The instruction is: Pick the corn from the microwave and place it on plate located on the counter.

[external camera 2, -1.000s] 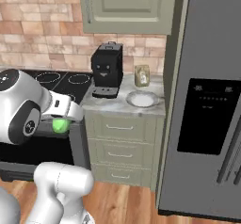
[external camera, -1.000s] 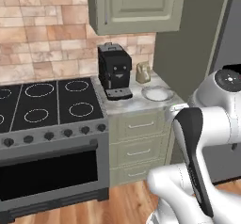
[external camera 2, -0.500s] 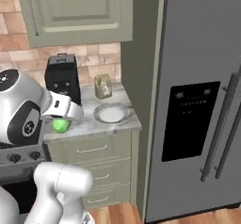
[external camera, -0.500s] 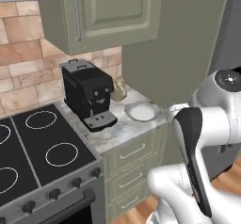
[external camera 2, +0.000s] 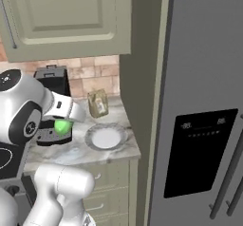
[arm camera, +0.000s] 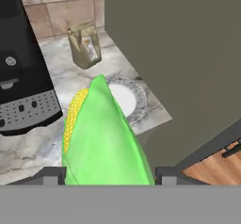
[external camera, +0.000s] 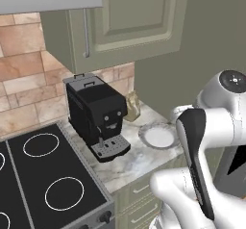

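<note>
My gripper (arm camera: 109,176) is shut on the corn (arm camera: 101,138), a yellow cob in a bright green husk that fills the lower middle of the hand view. From the right base camera, the corn (external camera 2: 61,126) shows as a green lump in the gripper (external camera 2: 65,123), in the air just left of the plate (external camera 2: 90,137). The plate (external camera: 145,132) has a white centre and a wide greyish rim. It lies on the marbled counter (external camera: 129,163), to the right of the coffee machine. In the hand view the plate (arm camera: 137,95) lies just beyond the corn's tip. The microwave is out of view.
A black coffee machine (external camera: 98,115) stands on the counter's left part, with a brown paper bag (external camera: 132,107) behind the plate by the wall. A black stovetop (external camera: 43,184) adjoins on the left. A tall grey fridge (external camera 2: 204,125) stands to the right, and green wall cabinets (external camera: 134,16) hang overhead.
The base has driven right and closer, so the whole scene has shifted. The counter and plate now loom larger. The corn stays in the shut gripper.
</note>
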Motion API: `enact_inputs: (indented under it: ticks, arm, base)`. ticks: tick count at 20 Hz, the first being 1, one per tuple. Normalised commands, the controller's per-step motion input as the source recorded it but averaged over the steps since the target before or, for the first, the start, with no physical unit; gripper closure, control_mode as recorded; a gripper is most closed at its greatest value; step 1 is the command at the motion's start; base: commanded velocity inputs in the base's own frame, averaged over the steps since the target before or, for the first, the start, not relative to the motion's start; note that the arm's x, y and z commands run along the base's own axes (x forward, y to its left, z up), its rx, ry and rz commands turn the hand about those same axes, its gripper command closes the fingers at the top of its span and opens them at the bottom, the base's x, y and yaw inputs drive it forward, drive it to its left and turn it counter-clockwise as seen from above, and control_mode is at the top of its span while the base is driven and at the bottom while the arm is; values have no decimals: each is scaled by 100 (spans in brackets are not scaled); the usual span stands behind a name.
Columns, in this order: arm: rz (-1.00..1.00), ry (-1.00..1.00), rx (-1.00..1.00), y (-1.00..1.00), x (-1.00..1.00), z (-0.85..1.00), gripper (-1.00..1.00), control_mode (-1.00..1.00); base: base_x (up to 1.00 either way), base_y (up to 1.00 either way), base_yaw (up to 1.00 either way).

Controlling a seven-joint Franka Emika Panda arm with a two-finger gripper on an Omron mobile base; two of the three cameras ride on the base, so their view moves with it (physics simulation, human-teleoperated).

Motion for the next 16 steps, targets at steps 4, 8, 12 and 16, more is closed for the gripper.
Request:
enact_inputs:
  ticks: [4, 8, 12, 16]
  arm:
    - [8, 4, 0, -18, 29, -29, 100, -100]
    - [14, 16, 2, -28, 94, -62, 100, -100]
    - [10, 20, 0, -6, 100, -70, 100, -100]
    - [1, 21, 0, 13, 88, -56, 100, -100]
  base:
    - [26, -26, 8]
    - [0, 0, 0]
    - [0, 0, 0]
    - [0, 0, 0]
